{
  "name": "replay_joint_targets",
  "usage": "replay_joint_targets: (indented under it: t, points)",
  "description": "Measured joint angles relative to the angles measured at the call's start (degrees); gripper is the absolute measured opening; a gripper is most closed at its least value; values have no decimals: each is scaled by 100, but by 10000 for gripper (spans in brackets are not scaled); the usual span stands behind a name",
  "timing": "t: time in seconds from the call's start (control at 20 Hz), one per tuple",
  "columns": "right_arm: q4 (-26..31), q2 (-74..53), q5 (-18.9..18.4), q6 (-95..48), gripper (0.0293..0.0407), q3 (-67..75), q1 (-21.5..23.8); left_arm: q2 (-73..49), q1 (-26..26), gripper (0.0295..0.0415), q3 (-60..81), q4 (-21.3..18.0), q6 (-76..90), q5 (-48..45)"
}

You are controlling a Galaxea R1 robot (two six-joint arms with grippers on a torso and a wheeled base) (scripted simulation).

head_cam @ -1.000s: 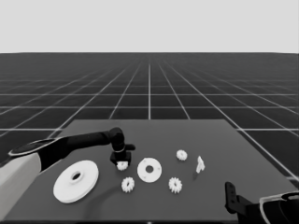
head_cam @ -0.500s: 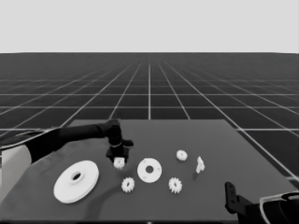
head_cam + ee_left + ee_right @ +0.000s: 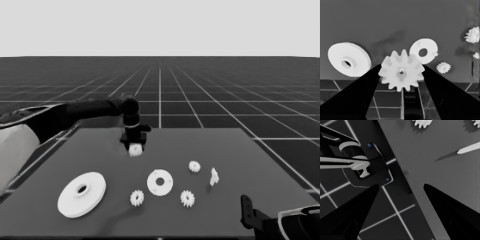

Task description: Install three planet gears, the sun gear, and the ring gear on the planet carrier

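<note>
White against the dark table (image 3: 100, 150), a small toothed planet gear (image 3: 135, 149) hangs clamped between the two black fingers of the left gripper (image 3: 134, 148), lifted above the table's far-left area. A second ago that gripper was low over the table near the smaller round part; it has since risen and drawn back toward the far edge, carrying the gear. The left wrist view confirms the grip: the gear (image 3: 402, 70) sits squarely between both fingers.

The smaller round part (image 3: 160, 182), flat with a wide hole, lies near the table's middle, bare of gears. The larger round part (image 3: 81, 194), with its raised hub, rests to its left. Three more gears lie close around the smaller part, and a thin white piece (image 3: 214, 176) stands to the right.

The right gripper (image 3: 400, 192) waits at the near right corner, fingers apart, holding nothing.

The first gear is likely about to be carried to the smaller part.
</note>
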Motion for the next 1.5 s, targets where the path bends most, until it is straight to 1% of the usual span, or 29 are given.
replay_joint_targets:
  t: [0.05, 0.15, 0.45, 0.5, 0.55, 0.6, 0.7, 0.95, 1.0, 1.05, 1.1, 1.2, 1.45, 1.5]
  points:
    - [0, 0, 0, 0, 385, 0, 0, 610, 1, 313, -453, -3, -58, -6]
    - [0, 0, 0, 0, 385, 0, 0, 1188, 4, 312, -1050, -4, 16, -6]
    - [0, 0, 0, 0, 385, 0, 0, 1471, 7, 312, -1432, -1, 107, -2]
    - [0, 0, 0, 0, 385, 0, 0, 1460, 659, 312, -1403, 767, 89, -271]
    - [0, 0, 0, 0, 385, 0, 0, 1516, 1254, 312, -1590, 1224, 192, -442]
    - [0, 0, 0, 0, 385, 0, 0, 1594, 1577, 312, -1840, 1471, 334, -569]
    - [0, 0, 0, 0, 385, 0, 0, 1701, 1841, 312, -2170, 1676, 515, -719]
    - [0, 0, 0, 0, 385, 0, 0, 1766, 1943, 312, -2354, 1767, 614, -805]
    - [0, 0, 0, 0, 385, 0, 0, 1767, 1947, 344, -2360, 1770, 617, -808]
    - [0, 0, 0, 0, 385, 0, 0, 1768, 1950, 372, -2363, 1771, 619, -809]
    - [0, 0, 0, 0, 385, 0, 0, 1768, 1951, 381, -2365, 1772, 620, -810]
    - [0, 0, 0, 0, 385, 0, 0, 1769, 1952, 384, -2367, 1773, 621, -811]
    - [0, 0, 0, 0, 385, 0, 0, 1769, 1953, 385, -2368, 1774, 621, -812]
    - [0, 0, 0, 0, 385, 0, 0, 1456, 1415, 385, -1459, 1176, 124, -341]
